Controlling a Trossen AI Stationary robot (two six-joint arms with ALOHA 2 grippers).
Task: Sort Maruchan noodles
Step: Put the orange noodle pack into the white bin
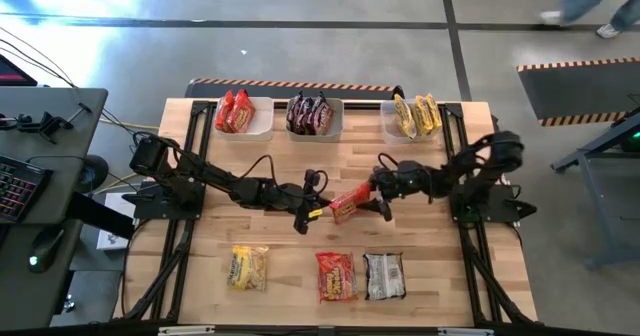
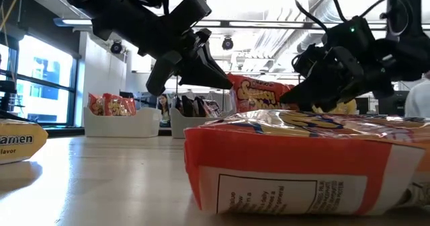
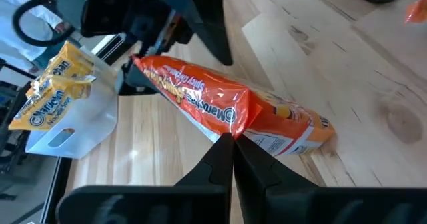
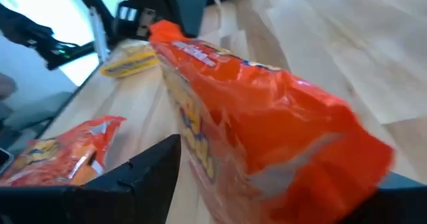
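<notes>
A red-orange Maruchan noodle packet (image 1: pixel 348 204) sits at the table's middle between my two grippers. My left gripper (image 3: pixel 232 143) comes from the left and is shut on it. My right gripper (image 4: pixel 280 184) comes from the right and stands open, with one finger (image 4: pixel 150 167) on each side of the packet's other end (image 4: pixel 267 124). Three more packets lie flat near the front edge: yellow (image 1: pixel 248 267), red (image 1: pixel 336 275) and silver (image 1: pixel 383 274). My left gripper pinches the thin edge (image 3: pixel 225 129) of the red-orange packet between its two shut fingertips, at the packet's left end. The fingers come from the table's left, slanting a little downward. The packet is tilted on edge; whether its lower corner (image 3: pixel 320 135) touches the wood I cannot tell. My right gripper has the packet's other end between its open fingers; whether they touch it I cannot tell.
Three pale bins stand along the far edge, holding red packets (image 1: pixel 243 114), dark packets (image 1: pixel 314 114) and yellow packets (image 1: pixel 416 114). Bare wood lies between the bins and the grippers. A person walks on the floor beyond the table, at the far right (image 1: pixel 590 1).
</notes>
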